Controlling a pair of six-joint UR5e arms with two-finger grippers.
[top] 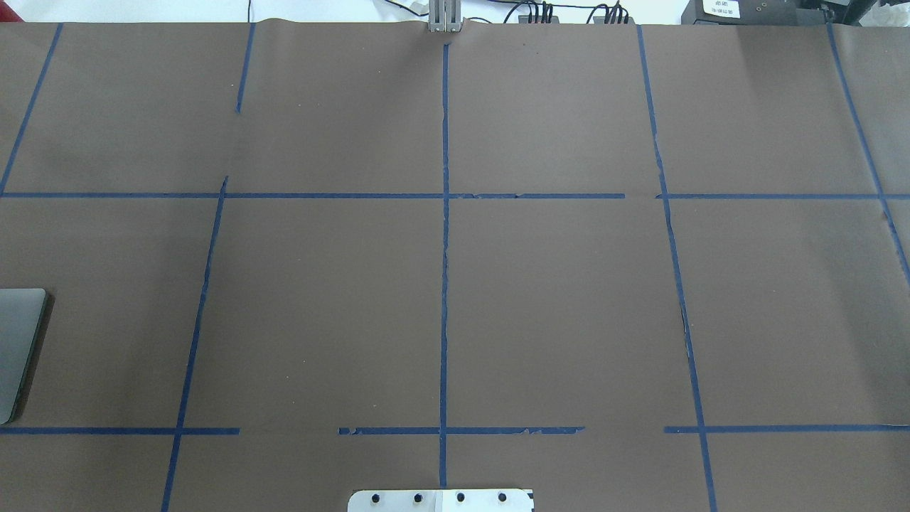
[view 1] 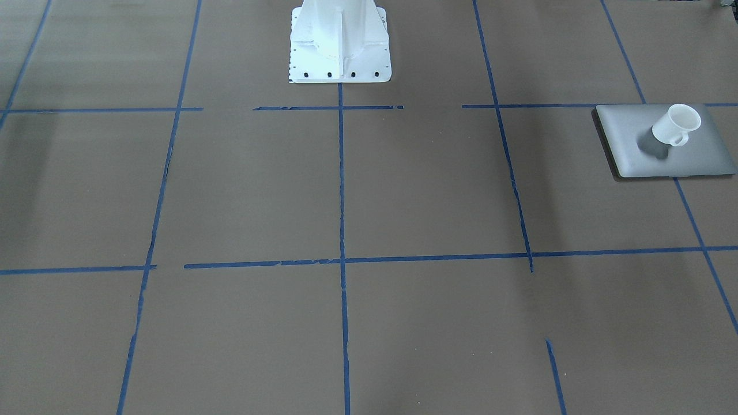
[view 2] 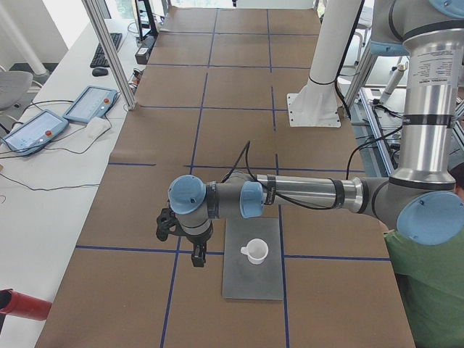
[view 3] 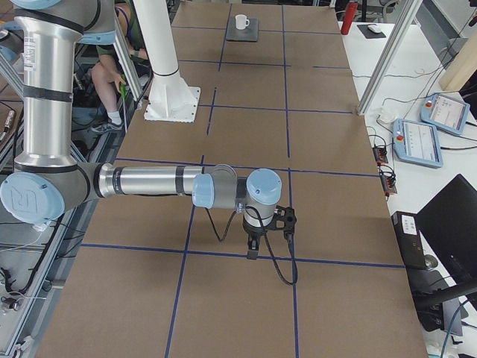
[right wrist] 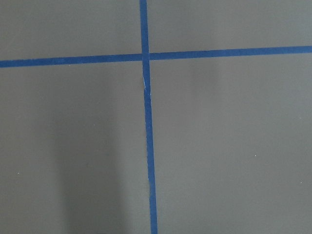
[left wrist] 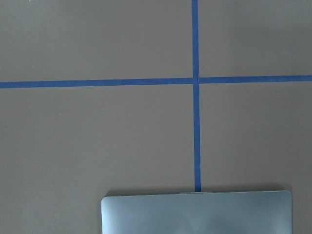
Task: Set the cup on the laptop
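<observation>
The white cup (view 1: 677, 125) stands upright on the silver-grey laptop (view 1: 634, 155), free of both grippers. Both also show in the exterior left view, cup (view 2: 255, 251) on laptop (view 2: 254, 283), and far off in the exterior right view, cup (view 3: 241, 21) on laptop (view 3: 251, 34). My left gripper (view 2: 197, 258) hangs above the table just beside the laptop's edge, clear of the cup. Its wrist view shows only the laptop's edge (left wrist: 195, 214). My right gripper (view 3: 252, 252) hangs over bare table far from both. I cannot tell whether either gripper is open or shut.
Brown paper with blue tape lines (top: 445, 284) covers the table. The white robot base (view 1: 340, 43) stands at the robot's side. The laptop's corner (top: 18, 341) shows at the overhead view's left edge. Teach pendants (view 2: 90, 104) lie off the table. A person in green (view 2: 428, 290) sits beside the robot.
</observation>
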